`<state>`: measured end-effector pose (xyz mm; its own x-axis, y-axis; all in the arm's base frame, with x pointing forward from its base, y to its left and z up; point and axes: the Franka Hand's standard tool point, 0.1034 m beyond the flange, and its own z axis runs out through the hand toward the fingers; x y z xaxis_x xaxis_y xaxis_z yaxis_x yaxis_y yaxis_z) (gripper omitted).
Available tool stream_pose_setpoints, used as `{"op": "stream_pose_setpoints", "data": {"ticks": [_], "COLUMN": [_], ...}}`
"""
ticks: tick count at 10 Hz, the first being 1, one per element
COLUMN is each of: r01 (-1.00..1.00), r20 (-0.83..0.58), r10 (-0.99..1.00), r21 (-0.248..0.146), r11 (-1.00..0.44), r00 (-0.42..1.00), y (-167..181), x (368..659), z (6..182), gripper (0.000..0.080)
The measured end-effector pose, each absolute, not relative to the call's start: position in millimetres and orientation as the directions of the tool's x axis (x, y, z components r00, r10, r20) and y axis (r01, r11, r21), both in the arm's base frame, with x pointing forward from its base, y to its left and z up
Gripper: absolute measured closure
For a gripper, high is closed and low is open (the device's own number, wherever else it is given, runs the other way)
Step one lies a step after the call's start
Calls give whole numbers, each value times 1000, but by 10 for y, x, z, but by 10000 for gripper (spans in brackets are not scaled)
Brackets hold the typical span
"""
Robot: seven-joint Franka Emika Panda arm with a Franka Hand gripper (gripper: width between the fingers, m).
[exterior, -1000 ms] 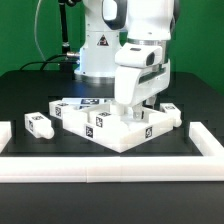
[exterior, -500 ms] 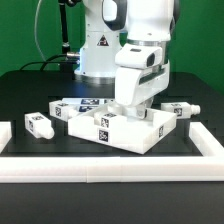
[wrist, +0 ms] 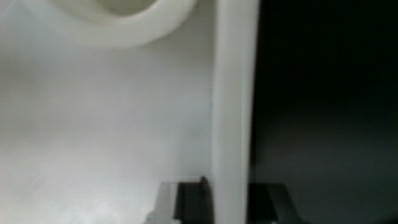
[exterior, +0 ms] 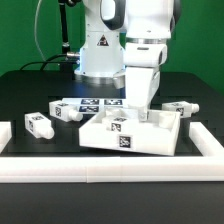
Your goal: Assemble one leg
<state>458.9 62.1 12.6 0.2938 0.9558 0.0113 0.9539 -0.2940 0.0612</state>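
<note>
At the exterior view's left, leg (exterior: 40, 123) looks light, rigid, slick: grip flat sides mid-length; gripper (exterior: 140, 113) pinches panel (exterior: 95, 141) rim.

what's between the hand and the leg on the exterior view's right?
Just the white panel, its raised rim, between the hand and the leg; the exterior view shows it.

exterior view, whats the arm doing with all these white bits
The arm's pincer is down on the big white panel. In the wrist view its fingers sit on either side of one raised rim, so it seems to be gripping the panel. No leg is in hand. Two legs lie loose to the exterior view's left of the panel, and another to its right.
</note>
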Motion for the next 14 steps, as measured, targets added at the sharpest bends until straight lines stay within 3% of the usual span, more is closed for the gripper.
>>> {"op": "stream_pose_setpoints", "data": {"ticks": [1,5,7,9,14], "r01": [974,978,998,998,999], "r20": [12,11,-13,-14,-34], "r10": [977,980,999,1000,999], "r21": [71,66,50,63,36], "r11": [-215,-197,-50,13,-18], "r00": [214,197,50,-12,19], "y": [661,684,627,666,666], "x": [4663,4654,4711,4862,4962], "z": [131,116,74,77,91], "gripper": [747,747,747,747,747]}}
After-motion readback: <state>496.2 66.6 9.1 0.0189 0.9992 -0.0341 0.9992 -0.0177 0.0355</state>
